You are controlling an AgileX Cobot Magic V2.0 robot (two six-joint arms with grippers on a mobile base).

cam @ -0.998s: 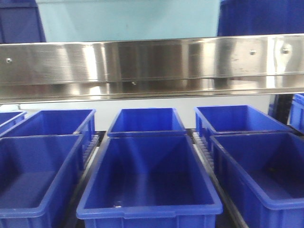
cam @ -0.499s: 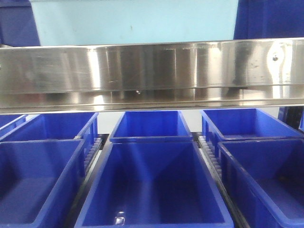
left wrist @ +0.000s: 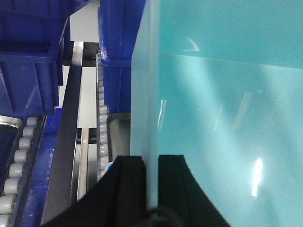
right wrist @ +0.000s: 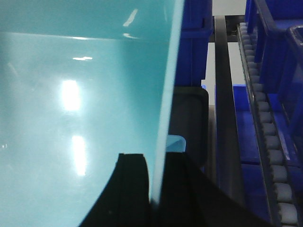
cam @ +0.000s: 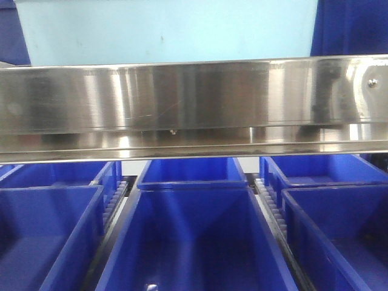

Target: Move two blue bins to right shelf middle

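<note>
While we are holding the pale blue bin (cam: 163, 33) just above the steel rail (cam: 194, 103) of the shelf tier, the left tool (left wrist: 151, 187) and right tool (right wrist: 156, 189) are each pinching 1 end wall tight. We are fearing its base catching the rail, or its sides clipping the dark blue crates (left wrist: 28, 56). Its long axis is running along the rail, mouth upward.
</note>
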